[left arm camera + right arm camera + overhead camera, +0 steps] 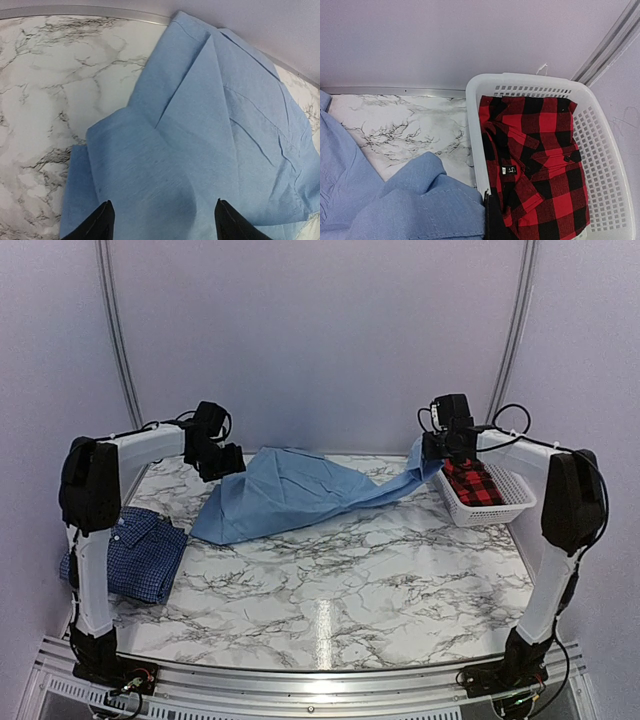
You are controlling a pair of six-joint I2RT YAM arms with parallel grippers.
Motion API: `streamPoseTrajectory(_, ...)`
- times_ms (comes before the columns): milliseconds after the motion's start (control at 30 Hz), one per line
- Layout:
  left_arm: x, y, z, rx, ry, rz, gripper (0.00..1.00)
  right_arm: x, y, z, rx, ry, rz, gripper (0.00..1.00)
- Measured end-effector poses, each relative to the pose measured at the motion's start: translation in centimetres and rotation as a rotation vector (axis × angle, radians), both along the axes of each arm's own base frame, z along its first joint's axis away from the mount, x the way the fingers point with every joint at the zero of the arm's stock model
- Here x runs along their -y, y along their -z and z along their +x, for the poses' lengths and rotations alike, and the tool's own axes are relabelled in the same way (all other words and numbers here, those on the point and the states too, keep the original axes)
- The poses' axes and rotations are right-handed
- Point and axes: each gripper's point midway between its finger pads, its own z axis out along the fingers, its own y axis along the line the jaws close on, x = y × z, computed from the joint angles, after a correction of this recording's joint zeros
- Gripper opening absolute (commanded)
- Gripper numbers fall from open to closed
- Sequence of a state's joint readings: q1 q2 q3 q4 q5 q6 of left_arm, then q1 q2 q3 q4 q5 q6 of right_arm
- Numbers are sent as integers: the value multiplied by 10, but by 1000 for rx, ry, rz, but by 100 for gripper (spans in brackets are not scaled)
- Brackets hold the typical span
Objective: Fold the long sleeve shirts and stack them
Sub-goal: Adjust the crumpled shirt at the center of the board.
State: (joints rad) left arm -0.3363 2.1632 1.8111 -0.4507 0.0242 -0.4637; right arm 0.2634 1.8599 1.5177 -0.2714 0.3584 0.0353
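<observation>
At the far left we see the dark blue checked shirt [128, 552] lying folded on the marble table [350, 585], close to the left edge and beside the left arm's upright link. Further in, toward the back of the table, the left gripper [226, 461] hangs just over the near end of the light blue shirt [285, 492]. In the left wrist view its two dark fingertips [100, 225] stand wide apart with the cloth lying loose below them, so we read this claw as released and holding nothing. The light blue shirt is unfolded and creased. It spreads across the back middle of the table, and one narrow part of it rises off the marble to the right gripper [433, 452]. That claw is clenched on the raised cloth. In the right wrist view we see only a dark finger [493, 220] pressed against the blue fabric. Just to the right of it, at the table's back right corner, sits a white basket [492, 519] with a red and black plaid shirt [473, 483] folded inside.
</observation>
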Motion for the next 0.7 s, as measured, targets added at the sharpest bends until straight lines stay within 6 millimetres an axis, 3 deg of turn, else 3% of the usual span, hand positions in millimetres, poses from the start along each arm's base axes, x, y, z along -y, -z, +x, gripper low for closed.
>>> streamPoseTrajectory(67,-12,-1,-9,-5,-20,38,76,4,1,4,-3,7,-6,0)
streamPoseTrajectory(200,-22,-2,-5,6,-47,70,79,14,-1,7,4,25,-4,0)
streamPoseTrajectory(367,-20,1,25,32,-85,87,78,15,-1,8,3,18,6,0)
streamPoseTrajectory(500,-17,24,34,3,-105,86,75,11,0,8,0,-1,20,0)
streamPoseTrajectory(567,-16,37,30,-28,-104,95,66,10,0,9,0,-10,26,0)
streamPoseTrajectory(700,-12,41,27,-45,-106,89,27,7,2,9,-1,-22,38,0)
